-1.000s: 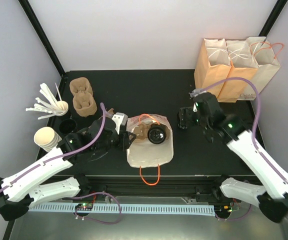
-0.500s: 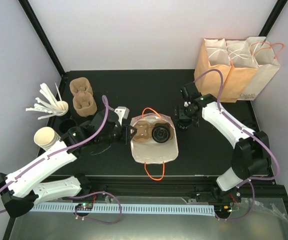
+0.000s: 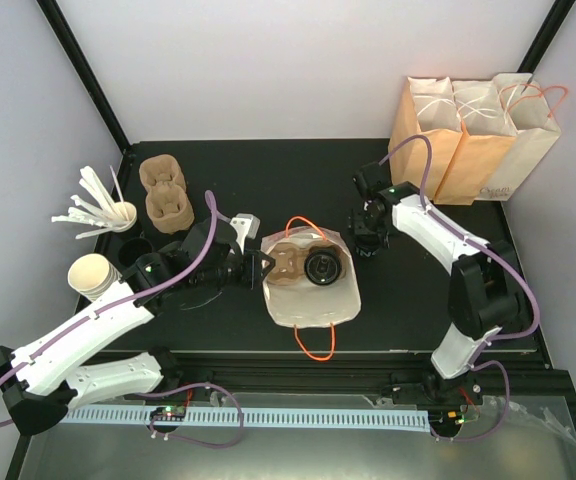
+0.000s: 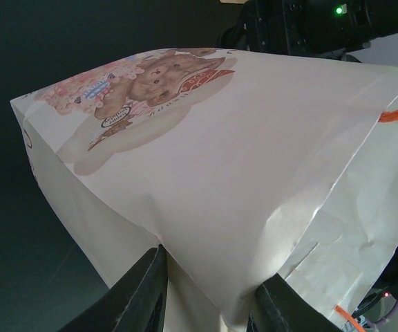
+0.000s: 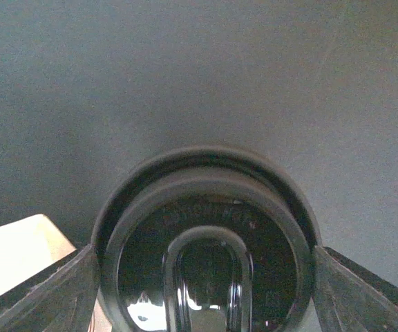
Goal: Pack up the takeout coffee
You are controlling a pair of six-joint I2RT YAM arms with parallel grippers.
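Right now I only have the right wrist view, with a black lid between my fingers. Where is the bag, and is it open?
Observer: The bag sits mid-table, just left of the right gripper, with its mouth open upward.
Operator: Is anything holding it?
Observer: Yes, the left gripper has the bag's left rim between its fingers.
Operator: Is anything inside yet?
Observer: A brown carrier, with one black-lidded cup at its right end.
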